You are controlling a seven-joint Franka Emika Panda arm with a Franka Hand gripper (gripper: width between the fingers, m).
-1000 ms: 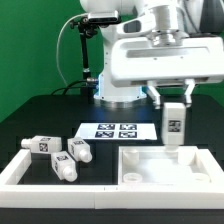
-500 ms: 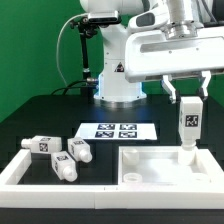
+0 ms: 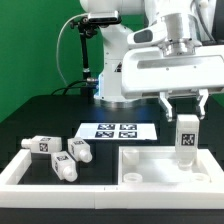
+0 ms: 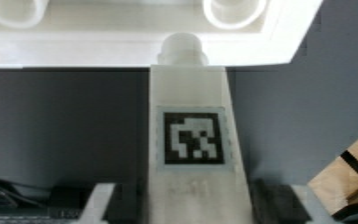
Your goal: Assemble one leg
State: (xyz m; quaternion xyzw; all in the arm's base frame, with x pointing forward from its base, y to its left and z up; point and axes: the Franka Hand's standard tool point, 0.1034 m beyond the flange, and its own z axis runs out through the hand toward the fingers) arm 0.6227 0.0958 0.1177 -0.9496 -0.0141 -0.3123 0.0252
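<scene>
My gripper (image 3: 185,108) is shut on a white leg (image 3: 186,138) and holds it upright, tag facing the camera, peg end down over the near right corner of the white square tray-like piece (image 3: 150,170). The peg tip reaches the tray's rim; I cannot tell whether it touches. In the wrist view the leg (image 4: 195,120) runs from between my gripper (image 4: 197,205) jaws toward the tray (image 4: 87,50), its round tip over the tray's edge. Three more legs (image 3: 62,153) lie loose at the exterior view's left.
The marker board (image 3: 116,130) lies flat behind the tray. A white raised frame (image 3: 20,170) borders the working area along the front and left. The robot's white base (image 3: 115,85) stands at the back on the black table.
The gripper with the leg has moved toward the exterior view's right and then downward, bringing the peg end to the tray's near right corner.
</scene>
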